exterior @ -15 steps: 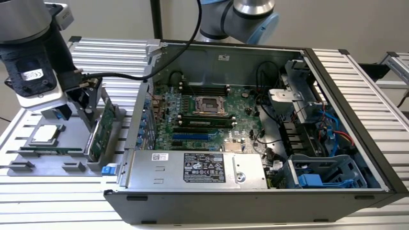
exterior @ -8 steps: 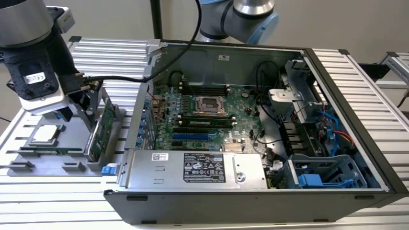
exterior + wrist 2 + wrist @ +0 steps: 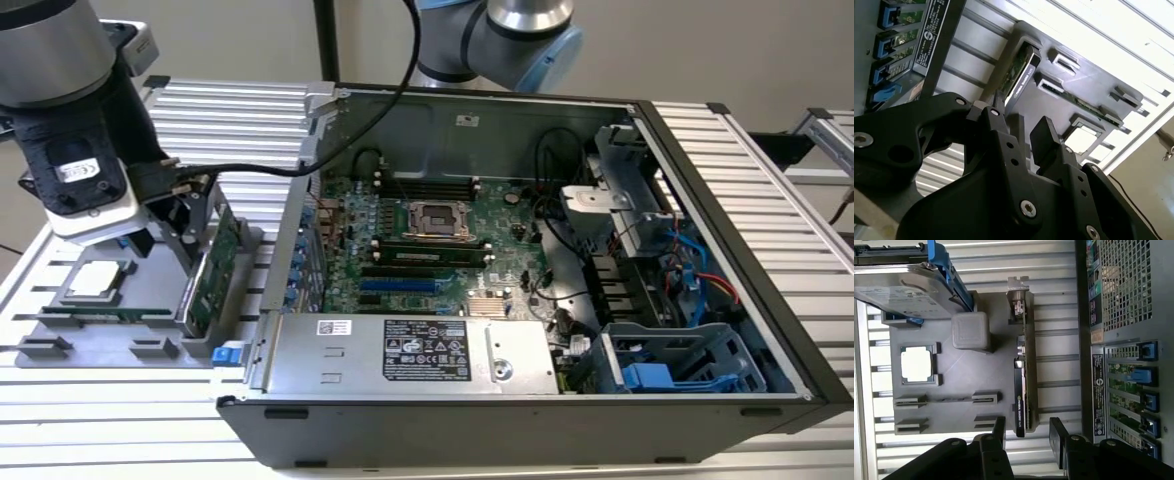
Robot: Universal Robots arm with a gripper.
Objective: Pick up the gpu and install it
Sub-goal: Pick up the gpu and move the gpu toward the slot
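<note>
Gripper: spread wide, one finger on each side of the gpu, with a gap on both sides.
Gpu spot: on edge in the gray tray, just beside the computer case and outside it.
Exterior view gives: the case lying open, motherboard bare.
First wrist view gives: the card's silver bracket at the end away from the fingers, and the hard drive in its blue frame.
Tray count: one gpu, one processor chip, one memory stick.

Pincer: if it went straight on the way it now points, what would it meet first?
Probably the gpu, standing on edge in the grey tray; in the first wrist view the open pincer straddles its line, depth unclear.
</note>
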